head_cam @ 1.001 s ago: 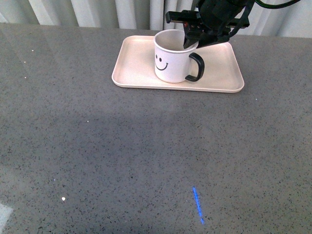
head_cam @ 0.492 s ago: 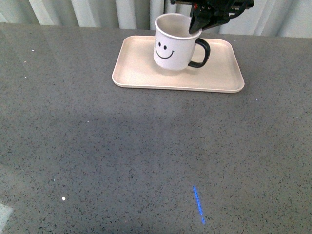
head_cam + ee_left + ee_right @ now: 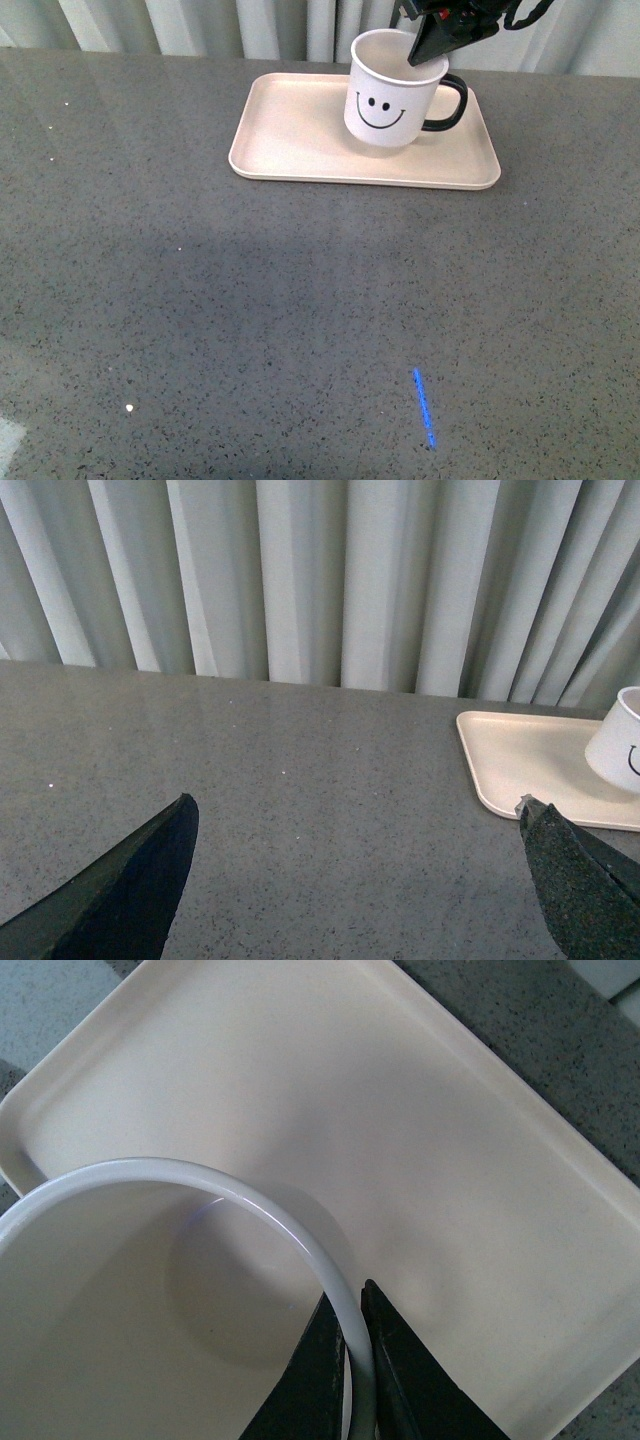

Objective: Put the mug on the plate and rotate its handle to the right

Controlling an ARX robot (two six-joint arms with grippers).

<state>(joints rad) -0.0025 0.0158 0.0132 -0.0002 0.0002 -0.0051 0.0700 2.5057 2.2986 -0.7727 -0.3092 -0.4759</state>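
Grey speckled table (image 3: 300,300). Toward its far edge, pale pink-beige plate (image 3: 290,130). Over the plate's right half, white smiley mug (image 3: 385,100), slightly tilted; unclear whether resting or just raised. Black handle (image 3: 452,103) pointing right. Right gripper (image 3: 422,52) pinching the rim beside the handle, one finger inside. Left gripper (image 3: 355,880) spread wide, holding nothing, well apart from the mug. Seemingly late in placing and turning; next, setting down flat, then letting go.

Lab-like: grey tabletop (image 3: 250,300), pale curtain backdrop (image 3: 300,580)

Soft, even light — a broad faint shadow crosses the table (image 3: 250,270), pale glare at its near left corner.
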